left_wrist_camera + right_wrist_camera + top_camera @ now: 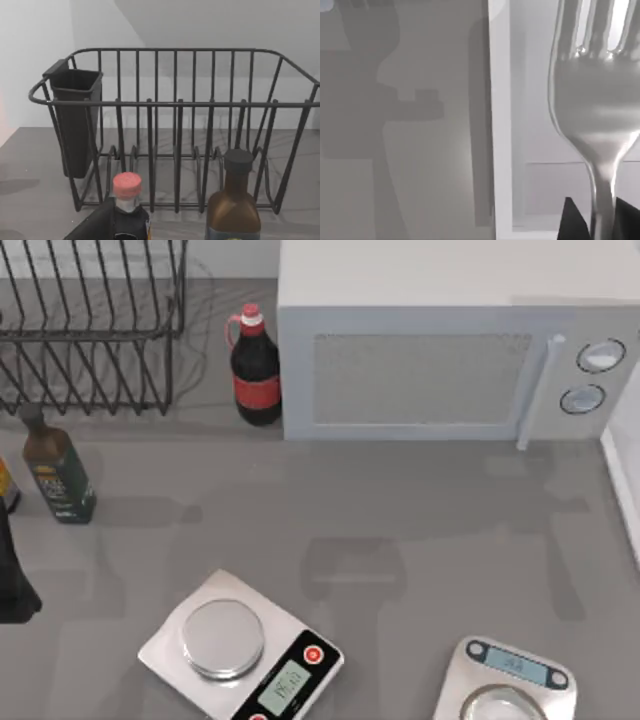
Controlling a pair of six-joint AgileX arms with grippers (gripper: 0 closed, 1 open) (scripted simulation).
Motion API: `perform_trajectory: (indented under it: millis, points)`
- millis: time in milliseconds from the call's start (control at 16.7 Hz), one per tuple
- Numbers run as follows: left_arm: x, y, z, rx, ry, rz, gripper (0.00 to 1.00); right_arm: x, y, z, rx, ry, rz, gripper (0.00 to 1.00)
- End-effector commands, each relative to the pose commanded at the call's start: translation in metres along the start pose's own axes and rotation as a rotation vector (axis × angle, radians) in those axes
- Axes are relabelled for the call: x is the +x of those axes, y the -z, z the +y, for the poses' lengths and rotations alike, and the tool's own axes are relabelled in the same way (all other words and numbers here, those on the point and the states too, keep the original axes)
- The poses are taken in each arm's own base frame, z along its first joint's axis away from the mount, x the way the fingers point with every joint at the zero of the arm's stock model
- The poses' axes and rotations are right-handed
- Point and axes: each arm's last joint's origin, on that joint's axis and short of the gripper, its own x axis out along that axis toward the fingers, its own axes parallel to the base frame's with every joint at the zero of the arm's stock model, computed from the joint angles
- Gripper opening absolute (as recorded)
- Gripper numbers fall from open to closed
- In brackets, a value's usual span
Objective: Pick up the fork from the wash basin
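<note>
Surface (420,510): grey, seen from above; carries everything listed below

Microwave (440,350): white, at the back, right of centre, door shut

Dish rack (90,325): black wire, back left corner; the left wrist view looks straight into it, with a dark cutlery cup (75,120) hung on one end

Wash basin (501,125): I take the white rim and pale wall in the right wrist view for it; a white edge at the far right of the top view looks like the same thing

Scales: one silver scale (240,650) front centre-left, a second scale (505,685) at the front right

Bottles: cola bottle (255,365) just beside the microwave's left end; brown bottle (58,472) near the rack on the left

Fork (597,95): shiny silver, up close in the right wrist view, tines pointing away from the camera, neck running down between two dark tips

Right hand (595,222): its dark fingertips (571,220) sit either side of the fork's handle, pinching it as far as I can judge

Left hand: I cannot tell its state; that arm is parked at the left edge, facing the rack

Handling note: my judgement is that the fork is gripped and the lift is the step in hand. I would raise it straight and slowly, keep the grip firm on the thin, slick handle, and watch that the tines clear the basin rim
</note>
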Motion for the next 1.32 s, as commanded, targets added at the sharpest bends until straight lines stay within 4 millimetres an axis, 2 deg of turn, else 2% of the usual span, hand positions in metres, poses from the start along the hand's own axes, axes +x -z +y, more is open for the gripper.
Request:
perform_trajectory:
  millis: [120, 300, 420, 540, 660, 960, 1140, 1320]
  points:
    - [0.000, 0.000, 0.000, 0.000, 0.000, 0.000, 1.00, -0.016, 0.036, 0.037, -0.001, -0.001, 0.006, 0.00]
    - [0.000, 0.000, 0.000, 0.000, 0.000, 0.000, 1.00, -0.026, 0.093, 0.080, -0.015, 0.009, 0.023, 0.00]
    - [0.000, 0.000, 0.000, 0.000, 0.000, 0.000, 1.00, -0.026, 0.124, 0.099, -0.029, 0.021, 0.033, 0.00]
    - [0.000, 0.000, 0.000, 0.000, 0.000, 0.000, 1.00, -0.025, 0.144, 0.109, -0.036, 0.032, 0.039, 0.00]
    - [0.000, 0.000, 0.000, 0.000, 0.000, 0.000, 1.00, -0.024, 0.150, 0.112, -0.037, 0.037, 0.042, 0.00]
    - [0.000, 0.000, 0.000, 0.000, 0.000, 0.000, 1.00, -0.019, 0.149, 0.111, -0.033, 0.035, 0.044, 0.00]
    - [0.000, 0.000, 0.000, 0.000, 0.000, 0.000, 1.00, 0.008, 0.147, 0.112, -0.034, 0.037, 0.048, 0.00]
    - [0.000, 0.000, 0.000, 0.000, 0.000, 0.000, 1.00, 0.046, 0.147, 0.112, -0.036, 0.028, 0.026, 0.00]
